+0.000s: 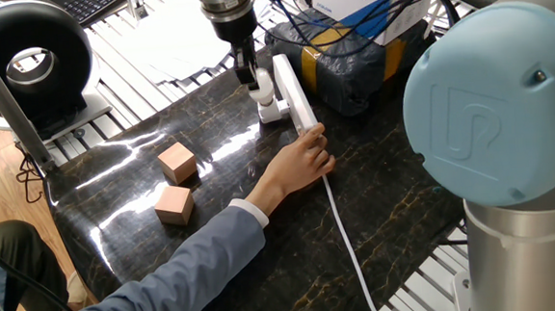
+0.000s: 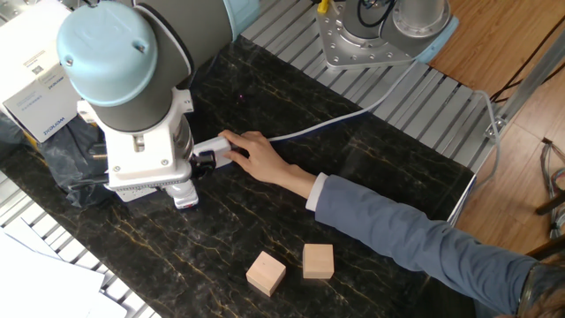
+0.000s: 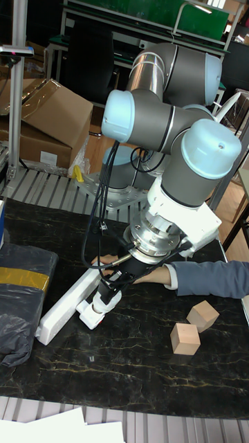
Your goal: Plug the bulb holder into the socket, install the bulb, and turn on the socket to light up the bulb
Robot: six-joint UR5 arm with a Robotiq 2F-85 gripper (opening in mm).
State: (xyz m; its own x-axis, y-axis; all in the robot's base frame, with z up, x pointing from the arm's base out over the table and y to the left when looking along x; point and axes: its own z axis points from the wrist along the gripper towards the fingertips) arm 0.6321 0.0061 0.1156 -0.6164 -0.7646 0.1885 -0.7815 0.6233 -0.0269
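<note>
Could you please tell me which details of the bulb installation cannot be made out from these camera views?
- Bulb: visible at the gripper's fingers, just above the bulb holder; how far it is screwed in can't be made out.
- Jaw state: too small in one fixed view, hidden behind the arm in the other.
- Socket switch: not visible; the person's hand covers the near end.
- Socket's cable: runs out of frame; its plug is unseen.

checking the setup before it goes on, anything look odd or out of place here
Yes: a person's hand rests on the cable end of the socket while the robot's hand works right above the bulb holder beside it. Two wooden cubes unrelated to the task sit on the table. Nothing looks spilled or broken.
</note>
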